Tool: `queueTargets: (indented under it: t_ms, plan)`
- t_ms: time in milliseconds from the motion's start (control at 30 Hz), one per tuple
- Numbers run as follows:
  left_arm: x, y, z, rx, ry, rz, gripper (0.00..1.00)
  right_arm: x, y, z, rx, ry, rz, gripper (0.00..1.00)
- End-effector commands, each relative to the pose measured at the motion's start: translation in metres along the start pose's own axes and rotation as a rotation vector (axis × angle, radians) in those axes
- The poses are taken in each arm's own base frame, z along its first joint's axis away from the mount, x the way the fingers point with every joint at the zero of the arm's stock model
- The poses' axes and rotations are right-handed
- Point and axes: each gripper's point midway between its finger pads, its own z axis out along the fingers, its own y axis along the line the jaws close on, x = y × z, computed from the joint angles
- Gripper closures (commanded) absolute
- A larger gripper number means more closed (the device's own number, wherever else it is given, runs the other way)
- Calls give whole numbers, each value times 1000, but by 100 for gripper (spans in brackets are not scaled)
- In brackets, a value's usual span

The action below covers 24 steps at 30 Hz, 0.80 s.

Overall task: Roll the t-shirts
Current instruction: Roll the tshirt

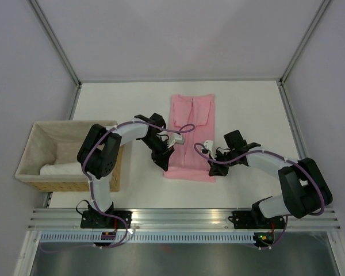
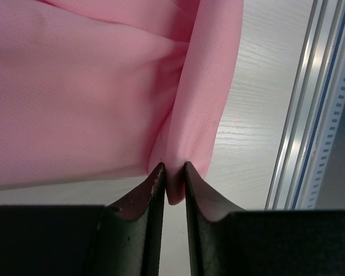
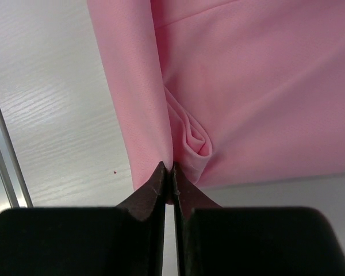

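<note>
Both pairs of jaws are nipped on the near hem of the pink t-shirt (image 1: 191,123), one pair at each near corner.

At the left edge of the desk (image 1: 247,109) stands a wicker basket (image 1: 30,172) with a pale cloth liner and a white folded cloth (image 1: 60,168) inside. The left arm (image 1: 100,152) rises just beside it and reaches across to the shirt's near left corner. In the left wrist view, the left jaws stand a narrow slit apart with a small fold of the pink fabric (image 2: 103,86) caught between their tips. The hem curls up from there.

The t-shirt lies at the middle of the desk, folded into a long narrow strip. It runs from near the far edge toward the near edge, flat except for the two pinched corners.

The right arm (image 1: 299,184) bends in from the right to the shirt's near right corner. In the right wrist view, the right jaws are almost pressed together, gripping the fabric's (image 3: 264,86) folded edge, with a small pucker beside the tips.

A metal rail (image 1: 184,217) runs along the near edge of the desk.
</note>
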Motion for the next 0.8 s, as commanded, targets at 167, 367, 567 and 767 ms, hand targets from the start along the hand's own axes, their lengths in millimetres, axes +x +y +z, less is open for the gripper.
queueTargets:
  t_ms: [167, 367, 567, 767]
  plan:
    - [-12, 32, -6, -108, 1, -15, 76, -22, -27, -13, 81, -78, 42, 92]
    - [-16, 35, -8, -119, -5, 2, 92, -23, -34, -21, 107, -56, 76, 73]
    - [-22, 30, -12, -109, -29, 30, 97, -65, -29, -40, 52, -125, 241, 59]
    - [-23, 32, -13, -122, -23, 32, 98, -87, -25, -65, 86, -308, 445, 56]
